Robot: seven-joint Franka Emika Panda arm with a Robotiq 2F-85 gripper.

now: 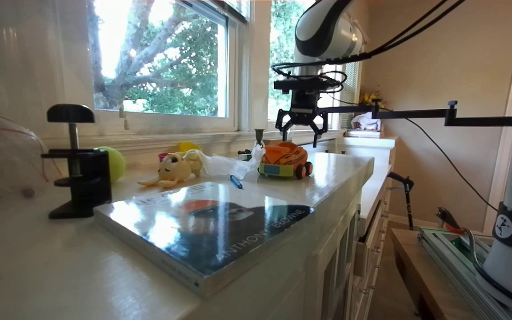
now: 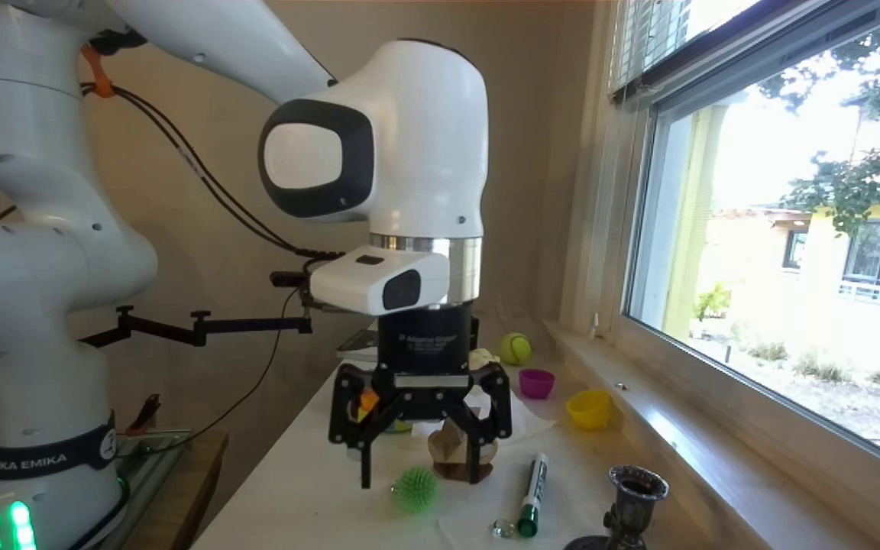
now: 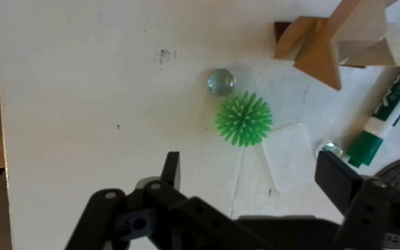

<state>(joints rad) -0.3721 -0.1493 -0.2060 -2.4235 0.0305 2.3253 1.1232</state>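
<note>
White and scuffed, the counter [image 3: 82, 166] lies beneath the black gripper [image 2: 420, 483], whose jaws stand released and wide apart, and bears a green-capped marker [image 2: 535, 489], a spiky green ball [image 3: 244, 119] (below the gripper and apart from it) and, just beside that ball, a clear marble [image 3: 221, 82].
</note>
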